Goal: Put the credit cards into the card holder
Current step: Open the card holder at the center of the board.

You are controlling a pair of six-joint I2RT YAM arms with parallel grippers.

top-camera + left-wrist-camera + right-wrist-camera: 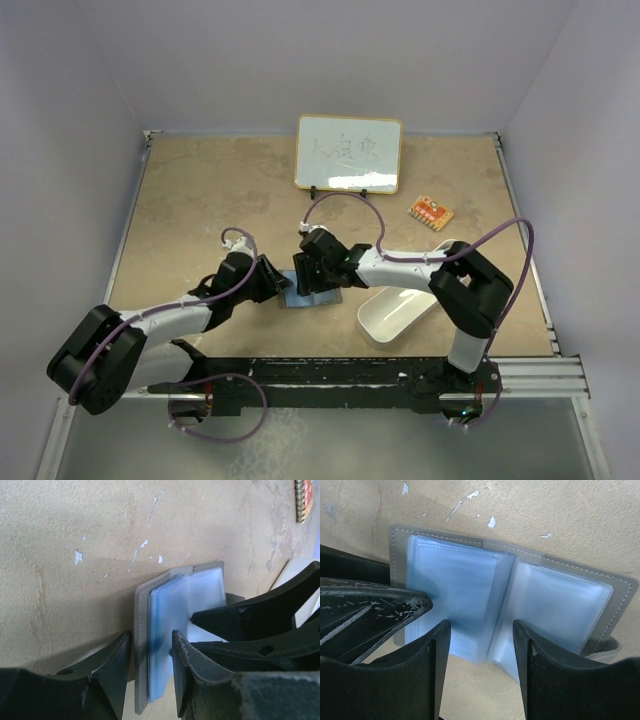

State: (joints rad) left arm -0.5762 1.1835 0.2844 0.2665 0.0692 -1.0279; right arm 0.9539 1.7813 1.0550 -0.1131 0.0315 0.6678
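The card holder [615, 592] lies open flat on the counter [200, 200], its blue sleeves facing up, and both arms have their tools right at it. The picture is blurred on the half of the holder nearer the left tool [150, 640], so I can't say whether a card is seated in the sleeves there. The left tool's fingers stand on either side of that half's outer edge, grey cover and blue sleeves between them. Whether they actually pinch it I cannot tell. The right tool [481, 625] hovers over the holder's middle fold with its fingers spread apart and nothing in them. To my eye the step in hand is holding the holder open for a card, and doing it well means keeping the holder pinned flat from the left side. The right tool can then nudge a card along the sleeve rather than down onto it, so the plastic doesn't buckle or the holder skid. By my count there are no cards in plain view outside the sleeves. One small orange spiral notebook lies well beyond the holder on the right arm's side. There is one holder and two tools. There is also one white tray [390, 318] just beside the holder, and one whiteboard [348, 152] far behind it.
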